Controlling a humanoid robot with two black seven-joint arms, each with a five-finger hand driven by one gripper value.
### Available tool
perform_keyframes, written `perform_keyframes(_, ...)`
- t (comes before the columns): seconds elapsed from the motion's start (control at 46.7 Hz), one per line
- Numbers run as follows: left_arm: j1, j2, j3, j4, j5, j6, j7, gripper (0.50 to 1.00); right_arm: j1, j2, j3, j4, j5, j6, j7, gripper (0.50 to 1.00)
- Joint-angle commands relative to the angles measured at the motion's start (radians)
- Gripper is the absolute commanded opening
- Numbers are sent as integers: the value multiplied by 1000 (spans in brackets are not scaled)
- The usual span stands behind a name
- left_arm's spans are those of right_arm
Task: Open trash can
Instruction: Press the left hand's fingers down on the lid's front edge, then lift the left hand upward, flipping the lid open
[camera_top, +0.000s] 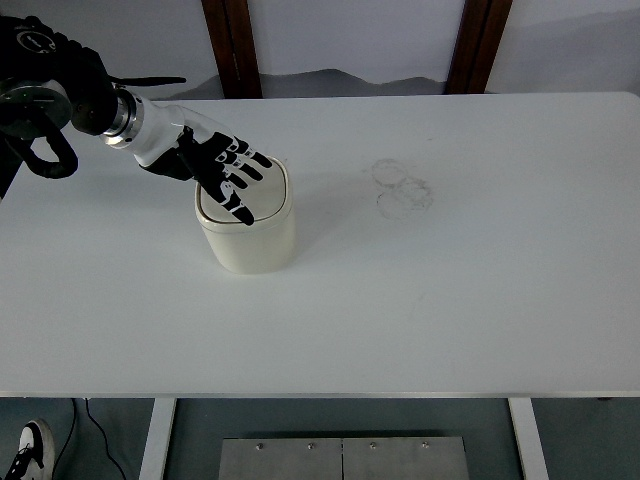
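One hand only at work: left hand (225, 172), fingers (240, 188) spread and flat, gripping nothing, laid over the lid (250, 195) of the cream trash can (248, 232). Judged as the pressing step, lid apparently not yet open. Next, probably a firm downward push on the lid, then a lift clear. Trash can upright on the white bench (430, 300), left of centre, directly beneath the fingers.

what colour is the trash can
Cream-white trash can, top view, with the left hand over its lid.
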Motion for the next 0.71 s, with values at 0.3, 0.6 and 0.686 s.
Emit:
perform_keyframes(0.3,42,19,-4,3,0,4,-8,1000,0,0,1,0,2,0,1,995)
perform_keyframes(0.6,53,20,-4,3,0,4,-8,1000,0,0,1,0,2,0,1,995)
perform_keyframes(0.686,54,22,-4,3,2,5,-8,1000,0,0,1,0,2,0,1,995)
